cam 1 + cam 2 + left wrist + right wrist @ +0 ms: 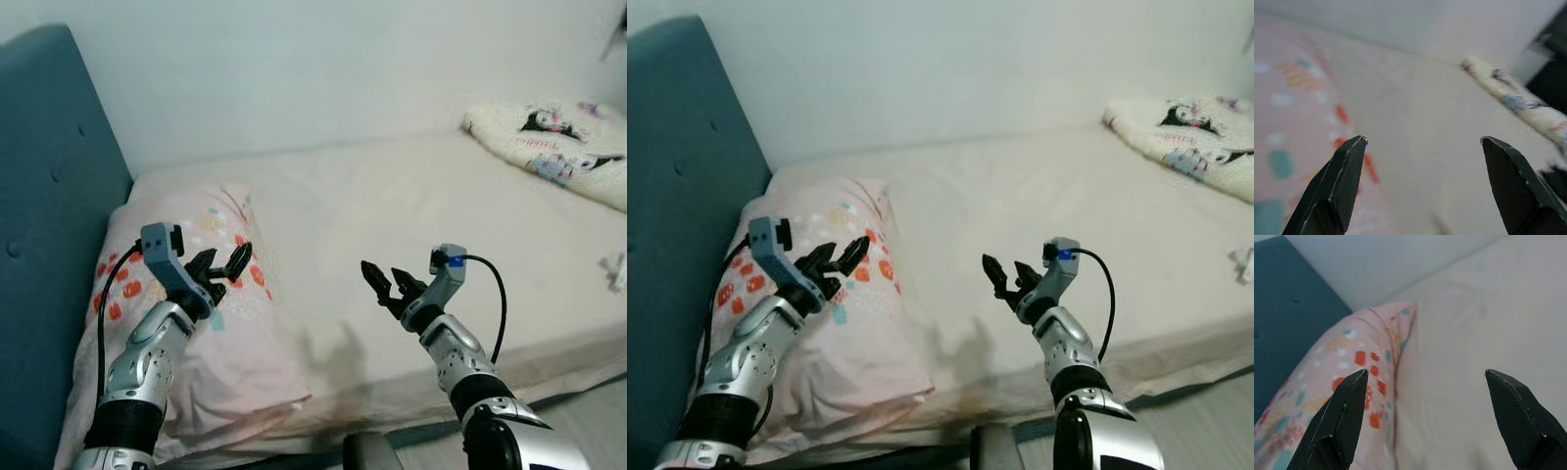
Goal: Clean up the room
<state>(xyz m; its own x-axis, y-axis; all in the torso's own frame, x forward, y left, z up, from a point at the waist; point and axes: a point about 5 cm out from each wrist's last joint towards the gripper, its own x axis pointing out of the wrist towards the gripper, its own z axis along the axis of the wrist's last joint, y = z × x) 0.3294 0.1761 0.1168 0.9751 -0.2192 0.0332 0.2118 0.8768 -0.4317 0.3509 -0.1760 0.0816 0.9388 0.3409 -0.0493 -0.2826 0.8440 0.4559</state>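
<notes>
**Both end effectors open above the bed, pillow at the headboard end**

The bed [411,196] runs from the teal headboard [49,245] toward a folded blanket with cartoon prints [558,142] lying at its far end, against the white wall [294,69]. A pink pillow with red and teal patches [220,313] lies at the headboard end of the bed, one long side touching the headboard, its near corner reaching the bed's front edge.

The left end effector [221,264] hangs above the pillow, on the side away from the headboard, its two black fingers spread apart and holding nothing. In the left wrist view the fingers [1339,186] frame the pillow's inner edge and the bare sheet beyond it.

The right end effector [384,283] hovers over the bare sheet, well apart from the pillow and near the bed's front edge, fingers likewise parted and empty. Its wrist view looks along the fingers [1337,426] toward the pillow's inner edge and the headboard.

Between the pillow and the blanket the sheet is one wide stretch of plain cream fabric. A small white object [615,272] sits near the bed's front edge, below the blanket; too small to identify.
</notes>
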